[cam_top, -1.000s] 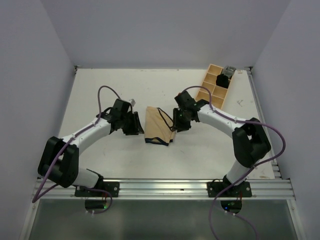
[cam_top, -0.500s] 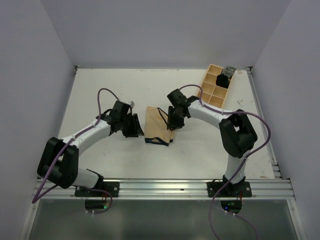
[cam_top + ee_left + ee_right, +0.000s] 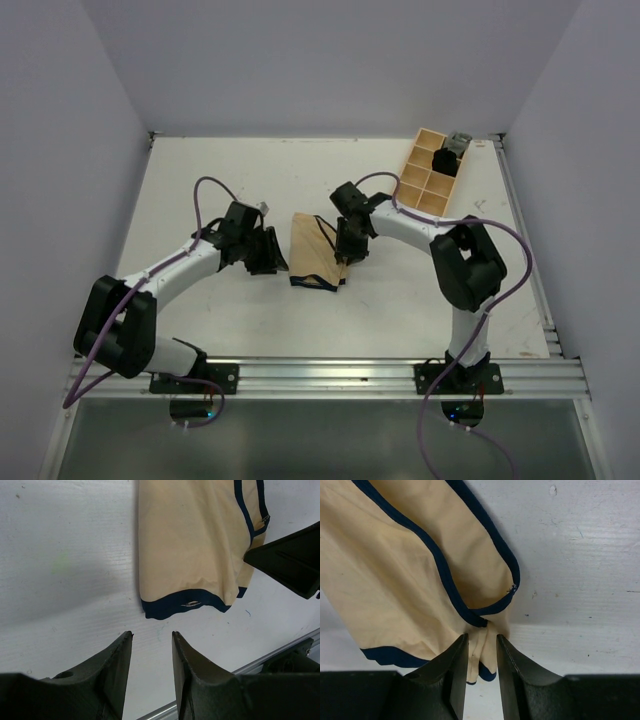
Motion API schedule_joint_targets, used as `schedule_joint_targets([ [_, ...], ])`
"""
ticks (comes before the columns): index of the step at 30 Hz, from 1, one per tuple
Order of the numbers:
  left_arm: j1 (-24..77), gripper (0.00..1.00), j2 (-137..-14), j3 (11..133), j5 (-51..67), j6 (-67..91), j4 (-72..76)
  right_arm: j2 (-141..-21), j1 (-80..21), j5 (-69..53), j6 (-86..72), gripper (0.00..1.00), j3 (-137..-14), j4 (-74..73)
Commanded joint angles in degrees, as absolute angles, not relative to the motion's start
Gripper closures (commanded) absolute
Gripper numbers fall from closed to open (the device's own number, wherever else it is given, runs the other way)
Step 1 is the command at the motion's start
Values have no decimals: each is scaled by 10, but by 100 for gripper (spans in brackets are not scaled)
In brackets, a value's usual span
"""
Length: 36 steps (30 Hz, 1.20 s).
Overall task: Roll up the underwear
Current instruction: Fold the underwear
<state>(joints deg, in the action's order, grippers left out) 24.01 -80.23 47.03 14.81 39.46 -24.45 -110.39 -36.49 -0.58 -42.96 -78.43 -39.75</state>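
The left arm (image 3: 170, 268) reaches from its base in a bent line toward the middle of the table (image 3: 250, 170), with the wrist low over the surface. Behind it and on its outer side there is much bare white table up to the side wall. The left gripper (image 3: 151, 635) is released: its two fingers stand a little apart and only table shows between them. Just ahead of these fingertips lies the dark hem of the underwear (image 3: 185, 545), near but not touching.

The underwear is folded to a narrow tan strip between the two grippers, flat on the table. Its long left edge is straight. Its near edge carries the dark band. On its right side a dark-trimmed flap curves over the tan cloth.

The right gripper (image 3: 482, 637) is still part open around the near right corner of the underwear; a gathered fold of cloth sits between its fingers (image 3: 457, 665). The right arm (image 3: 420, 232) comes in from the right, its elbow raised and its forearm sloping down to this corner. Behind that forearm, well apart from the gripper, stands the wooden tray (image 3: 428, 135) by the far right edge of the table.
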Motion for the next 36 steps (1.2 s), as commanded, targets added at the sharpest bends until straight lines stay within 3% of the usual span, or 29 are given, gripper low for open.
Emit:
schedule_joint_targets([
  [1, 239, 58, -790, 475, 154, 400, -228, -1110, -371, 8, -444, 67, -804, -400],
  [9, 239, 59, -789, 482, 146, 388, -242, -1121, -374, 2, -443, 71, -809, -381],
  [14, 239, 59, -787, 482, 142, 385, -243, -1115, -378, 11, -436, 92, -818, -388],
  [18, 239, 59, -787, 481, 142, 385, -241, -1107, -379, 13, -429, 100, -822, -394],
  [22, 239, 59, -786, 477, 144, 388, -236, -1103, -379, 28, -432, 100, -828, -421],
  [25, 239, 59, -780, 473, 146, 388, -233, -1092, -379, 33, -439, 79, -813, -413],
  [26, 239, 59, -780, 472, 145, 388, -233, -1089, -380, 35, -439, 78, -807, -410],
  [36, 239, 58, -776, 474, 142, 385, -249, -1117, -379, 32, -428, 73, -808, -402],
])
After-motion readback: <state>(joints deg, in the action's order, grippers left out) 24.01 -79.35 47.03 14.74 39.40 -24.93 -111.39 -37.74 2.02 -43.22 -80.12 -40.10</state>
